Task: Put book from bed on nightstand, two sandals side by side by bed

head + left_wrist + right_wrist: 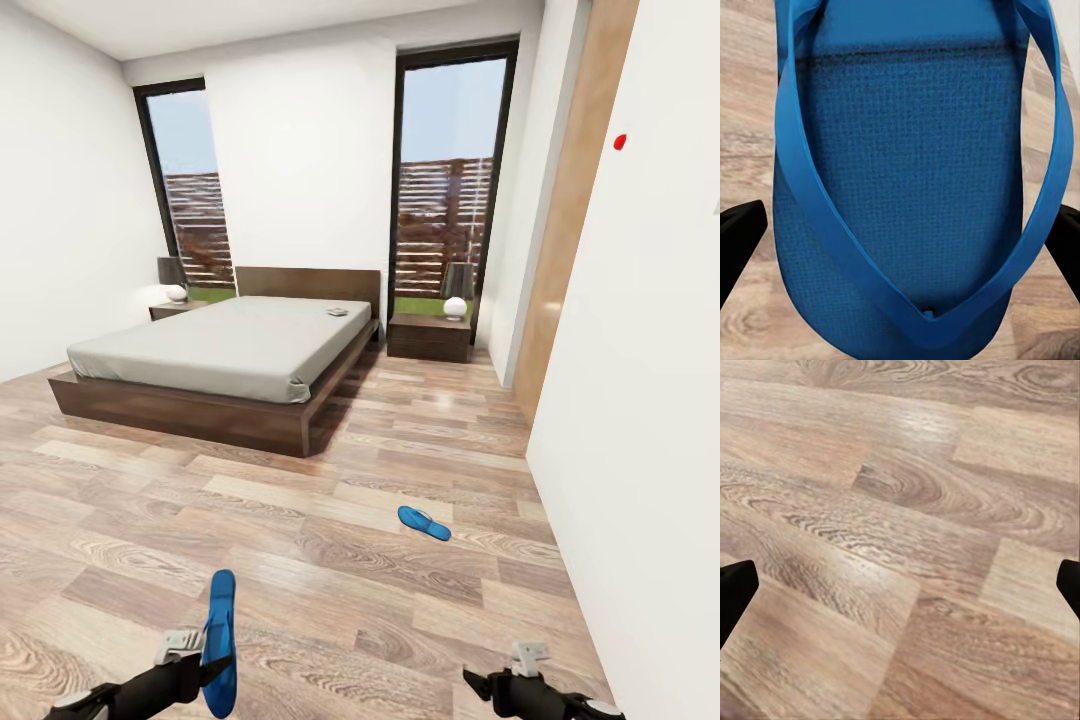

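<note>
A bright blue sandal (220,636) stands on edge in my left gripper (213,668), which is shut on it low at the front of the head view. In the left wrist view the sandal (907,172) spans the gap between the black fingers (738,247). The second sandal (424,523) lies flat on the wood floor, ahead and to the right. My right gripper (480,684) is open over bare floor, its fingertips (735,594) wide apart. The bed (230,355) stands at the far left with the book (337,311) on the mattress near the headboard. Nightstands (430,337) (176,310) flank the bed.
Each nightstand carries a small lamp (456,300). Two tall dark-framed windows (450,180) sit in the far wall. A white wall (640,400) runs close along my right side, with a tan wood panel (570,200) beyond it. Open plank floor (300,520) lies between me and the bed.
</note>
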You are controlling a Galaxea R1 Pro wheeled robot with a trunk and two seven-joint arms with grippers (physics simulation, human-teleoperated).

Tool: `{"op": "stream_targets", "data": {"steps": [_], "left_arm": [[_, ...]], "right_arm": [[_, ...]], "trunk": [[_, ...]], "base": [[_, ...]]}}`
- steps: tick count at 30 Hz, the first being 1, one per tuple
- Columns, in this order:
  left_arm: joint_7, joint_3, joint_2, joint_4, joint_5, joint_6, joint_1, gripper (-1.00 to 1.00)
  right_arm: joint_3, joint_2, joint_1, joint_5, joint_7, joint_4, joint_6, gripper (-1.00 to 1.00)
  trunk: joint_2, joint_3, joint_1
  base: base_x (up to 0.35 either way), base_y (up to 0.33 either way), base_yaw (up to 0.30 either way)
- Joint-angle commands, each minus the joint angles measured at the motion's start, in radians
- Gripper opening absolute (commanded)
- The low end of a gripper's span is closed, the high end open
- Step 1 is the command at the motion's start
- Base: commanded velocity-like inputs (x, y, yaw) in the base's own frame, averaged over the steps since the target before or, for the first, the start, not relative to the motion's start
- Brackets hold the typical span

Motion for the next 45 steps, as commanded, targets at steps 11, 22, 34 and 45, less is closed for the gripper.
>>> {"op": "stream_targets", "data": {"steps": [11,22,34,45], "left_arm": [[-0.003,0.001,0.0,0.004,0.003,-0.009,-0.001,-1.0],[-0.002,0.001,-0.001,0.021,0.003,-0.01,-0.001,-1.0],[-0.002,0.001,-0.002,0.021,0.003,-0.009,-0.001,-1.0],[-0.002,0.001,-0.002,0.023,0.003,-0.009,-0.001,-1.0]], "right_arm": [[0.002,-0.001,0.0,-0.01,-0.001,0.063,0.0,1.0],[0.002,-0.001,0.0,-0.01,0.0,0.065,-0.045,1.0],[0.002,-0.001,0.0,-0.009,-0.002,0.065,-0.046,1.0],[0.002,-0.001,0.0,-0.009,-0.003,0.065,-0.046,1.0]], "trunk": [[0.0,-0.001,0.0],[0.0,-0.001,0.0],[0.0,-0.005,0.0],[0.0,-0.022,0.0]], "base": [[0.0,0.0,0.0],[0.0,0.0,0.0],[0.0,0.0,0.0],[0.0,0.0,0.0]]}}
